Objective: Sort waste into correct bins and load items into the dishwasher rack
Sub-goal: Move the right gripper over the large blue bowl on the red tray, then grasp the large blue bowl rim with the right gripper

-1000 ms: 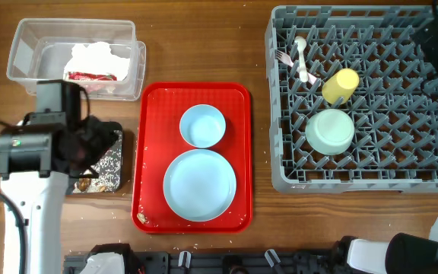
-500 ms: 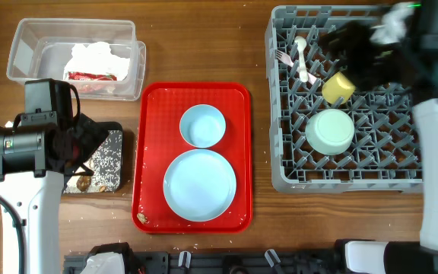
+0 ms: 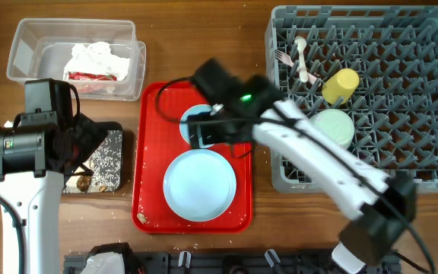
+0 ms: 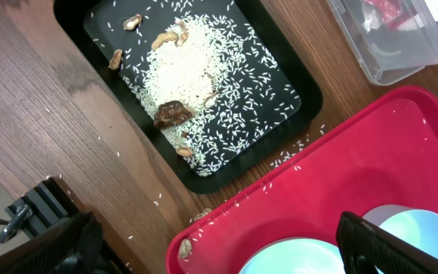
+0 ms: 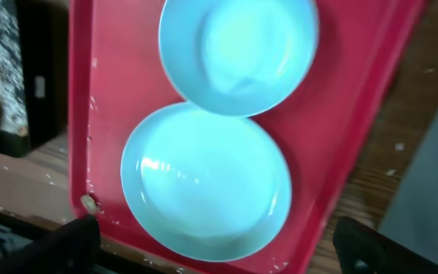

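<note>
Plate (image 5: 204, 183), bowl (image 5: 238, 53) on red tray (image 5: 120, 76), arm (image 3: 310, 152) overhead

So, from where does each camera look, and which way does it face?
Overhead: above the table, facing straight down; shows left arm and right arm.
Left wrist: on its arm, looking down at the black tray; own fingers at bottom.
Right wrist: above the red tray, looking down at bowl and plate; fingers at bottom.
Shared: all show the red tray.

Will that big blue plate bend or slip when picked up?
The big blue plate looks glossy and rigid: probably stiff, perhaps slippery. Flat on the red tray, it shouldn't roll, but its low rim may resist pinching.
</note>
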### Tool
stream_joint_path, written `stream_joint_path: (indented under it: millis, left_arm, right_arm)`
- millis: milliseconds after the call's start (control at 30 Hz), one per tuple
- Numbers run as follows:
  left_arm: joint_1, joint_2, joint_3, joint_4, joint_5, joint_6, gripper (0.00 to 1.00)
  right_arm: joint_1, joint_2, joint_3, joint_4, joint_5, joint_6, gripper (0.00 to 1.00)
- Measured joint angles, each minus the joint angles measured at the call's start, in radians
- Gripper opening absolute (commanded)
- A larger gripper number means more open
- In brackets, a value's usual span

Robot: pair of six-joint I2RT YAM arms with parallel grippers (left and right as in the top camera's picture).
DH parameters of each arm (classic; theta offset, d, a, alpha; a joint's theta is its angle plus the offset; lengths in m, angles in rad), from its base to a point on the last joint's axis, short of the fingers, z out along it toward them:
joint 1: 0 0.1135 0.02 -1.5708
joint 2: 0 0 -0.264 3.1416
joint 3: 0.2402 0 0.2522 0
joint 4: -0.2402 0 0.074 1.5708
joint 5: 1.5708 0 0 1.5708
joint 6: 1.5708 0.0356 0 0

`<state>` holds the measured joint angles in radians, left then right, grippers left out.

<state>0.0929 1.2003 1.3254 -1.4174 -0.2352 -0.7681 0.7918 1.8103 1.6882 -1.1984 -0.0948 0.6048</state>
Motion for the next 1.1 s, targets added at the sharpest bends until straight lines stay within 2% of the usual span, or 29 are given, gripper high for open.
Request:
stream_joint_path:
  millis: [133,233,367,467,567,700,800,900,967,1100]
  left_arm:
    - [0.0,0.0,0.0,0.0,0.0,0.0,1.0]
    - [0.0,0.0,0.0,0.005,-0.011,0.002,1.0]
    - [0.0,0.0,0.0,0.086,-0.065,0.008,1.0]
    - [0.0,0.0,0.0,0.096,-0.075,0.008,1.0]
    - [0.0,0.0,0.0,0.184,-0.071,0.008,1.0]
    - [0.018,0.0,0.0,0.17,-0.08,0.007,1.0]
    - [0.119,0.0,0.0,0.149,-0.067,-0.021,1.0]
    - [0.337,0.0,0.0,0.134,-0.025,-0.026,1.0]
    - [0.433,0.0,0.0,0.106,-0.009,-0.025,1.0]
    - [0.548,0.0,0.0,0.076,0.002,-0.025,1.0]
  right_arm:
    - [0.062,0.043,-0.011,0.011,0.0,0.004,1.0]
    - [0.06,0.043,-0.011,0.068,-0.001,0.005,1.0]
    - [0.06,0.043,-0.012,0.166,-0.066,0.009,1.0]
    - [0.061,0.043,-0.012,0.176,-0.1,0.012,1.0]
    - [0.061,0.043,-0.012,0.195,-0.112,0.012,1.0]
    - [0.061,0.043,-0.012,0.217,-0.115,0.027,1.0]
    - [0.061,0.043,-0.012,0.22,-0.115,0.034,1.0]
    - [0.074,0.043,-0.012,0.24,-0.115,0.039,1.0]
    - [0.098,0.052,-0.012,0.27,-0.115,0.042,1.0]
    - [0.177,0.122,-0.012,0.296,-0.106,0.067,1.0]
